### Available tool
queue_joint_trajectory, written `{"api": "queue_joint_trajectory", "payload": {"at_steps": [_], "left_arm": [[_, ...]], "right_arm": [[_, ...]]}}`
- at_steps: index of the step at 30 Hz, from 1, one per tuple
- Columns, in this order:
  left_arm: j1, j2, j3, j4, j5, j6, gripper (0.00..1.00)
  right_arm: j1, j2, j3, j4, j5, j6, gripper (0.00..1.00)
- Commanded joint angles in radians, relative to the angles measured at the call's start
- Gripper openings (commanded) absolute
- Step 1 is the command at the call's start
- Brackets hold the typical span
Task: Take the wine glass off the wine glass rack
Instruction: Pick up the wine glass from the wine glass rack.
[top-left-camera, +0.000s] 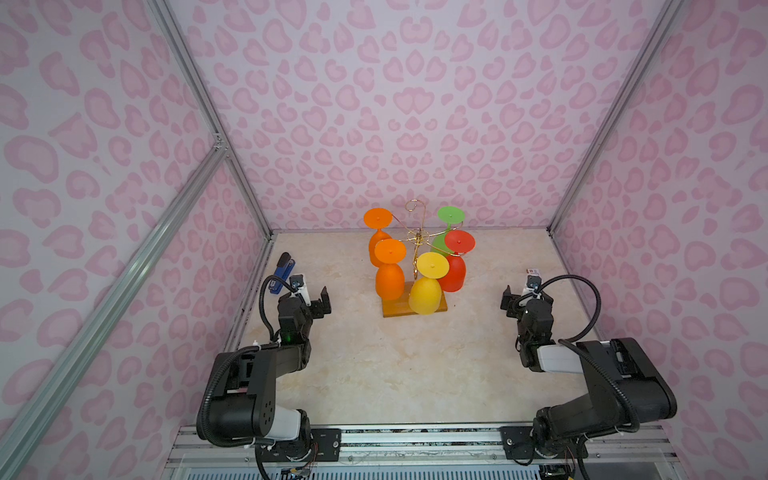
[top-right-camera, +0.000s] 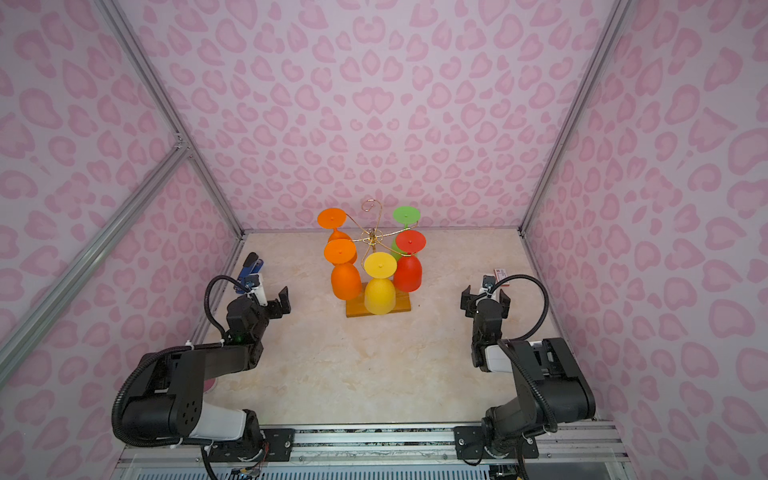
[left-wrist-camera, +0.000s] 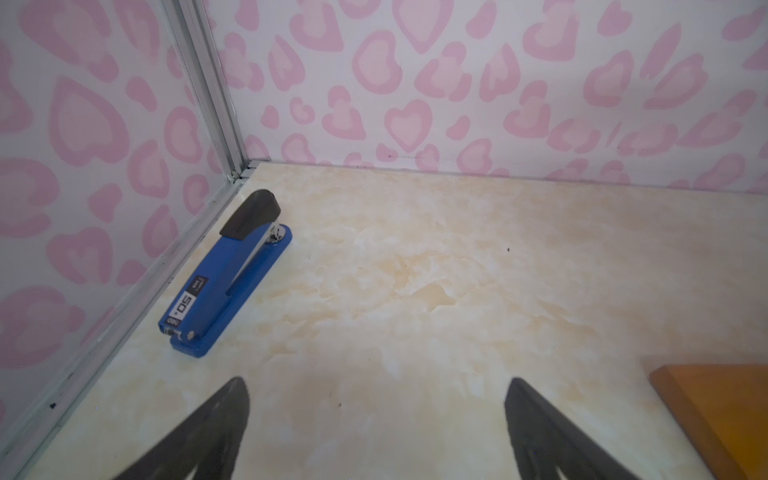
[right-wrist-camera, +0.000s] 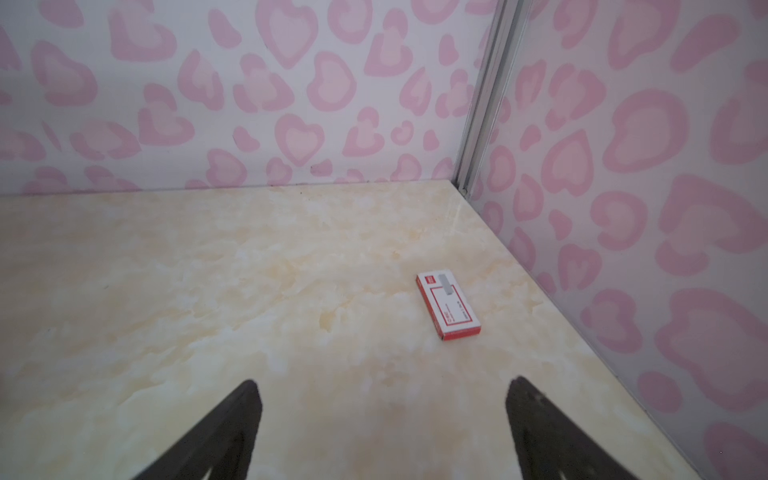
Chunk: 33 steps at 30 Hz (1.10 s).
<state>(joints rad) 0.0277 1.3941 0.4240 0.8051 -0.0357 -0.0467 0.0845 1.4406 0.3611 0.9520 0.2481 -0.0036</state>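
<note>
Wine glass (top-left-camera: 424, 296), yellow, hangs bowl-down, foot caught in a front arm of the wine glass rack (top-left-camera: 394, 309); we see left jaws and right jaws flanking the rack, wide apart, empty.

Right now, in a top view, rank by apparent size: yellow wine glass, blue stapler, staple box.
1. yellow wine glass, clearly largest
2. blue stapler, partly hidden, so unsure how much larger
3. staple box

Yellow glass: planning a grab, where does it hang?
In both top views the yellow glass hangs upside down at the near side of the rack, over its wooden base, between the nearer orange glass and the red glass.
</note>
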Motion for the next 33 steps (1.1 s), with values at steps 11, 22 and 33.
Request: {"api": "queue_joint_trajectory", "payload": {"at_steps": [11, 22, 33], "left_arm": [[0.000, -0.293, 0.181, -0.392, 0.043, -0.241, 1.00], [0.000, -0.474, 0.267, -0.541, 0.213, -0.448, 0.98], [0.000, -0.532, 0.282, -0.561, 0.270, -0.498, 0.95]], "right_arm": [[-0.027, -0.314, 0.244, -0.616, -0.202, 0.368, 0.88], [-0.164, -0.387, 0.417, -0.632, -0.657, 0.866, 0.85], [-0.139, -0.052, 0.629, -0.255, -0.954, 1.250, 0.82]]}}
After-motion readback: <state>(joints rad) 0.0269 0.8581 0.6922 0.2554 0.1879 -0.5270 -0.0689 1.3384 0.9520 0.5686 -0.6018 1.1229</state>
